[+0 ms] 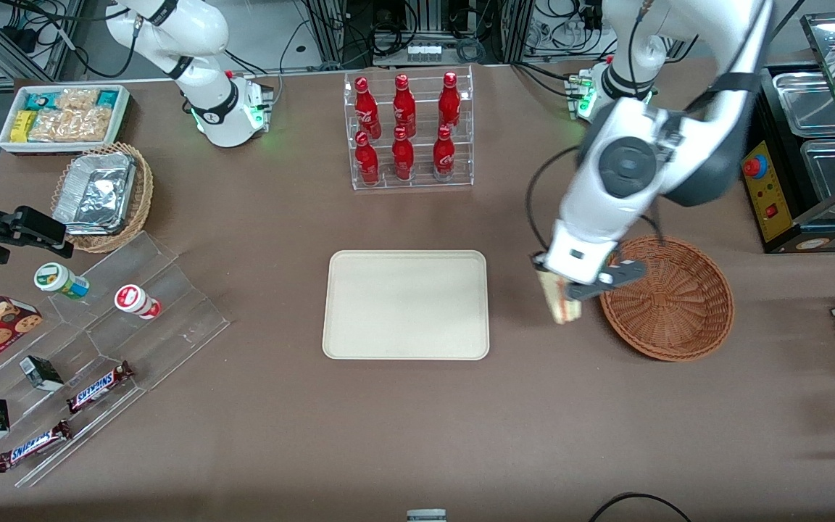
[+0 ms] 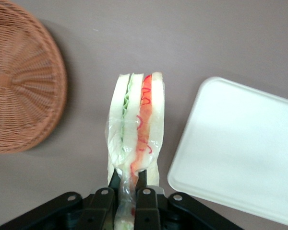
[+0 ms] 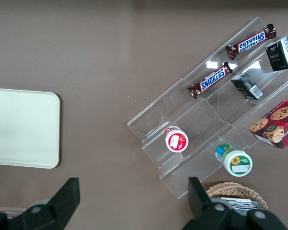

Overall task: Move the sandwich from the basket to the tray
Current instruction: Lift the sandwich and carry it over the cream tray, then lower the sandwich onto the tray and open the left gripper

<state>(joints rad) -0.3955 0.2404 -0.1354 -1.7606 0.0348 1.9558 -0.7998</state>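
Observation:
My left gripper point(image 1: 561, 286) is shut on the sandwich point(image 1: 561, 304), a pale bread wedge in clear wrap with red and green filling. It hangs above the bare table between the reddish-brown wicker basket point(image 1: 667, 299) and the cream tray point(image 1: 406, 304). In the left wrist view the sandwich point(image 2: 136, 127) sticks out from the gripper point(image 2: 128, 184), pinched at its wrapped end, with the basket point(image 2: 24, 76) to one side and the tray point(image 2: 240, 153) to the other. The basket holds nothing that I can see. The tray shows in the right wrist view point(image 3: 21, 127) too.
A clear rack of red bottles point(image 1: 406, 130) stands farther from the front camera than the tray. Toward the parked arm's end lie a lighter wicker basket with foil container point(image 1: 102, 194), a white bin of snacks point(image 1: 64, 116) and an acrylic stand with candy bars point(image 1: 98, 384). A black metal appliance point(image 1: 816, 145) stands past the reddish-brown basket.

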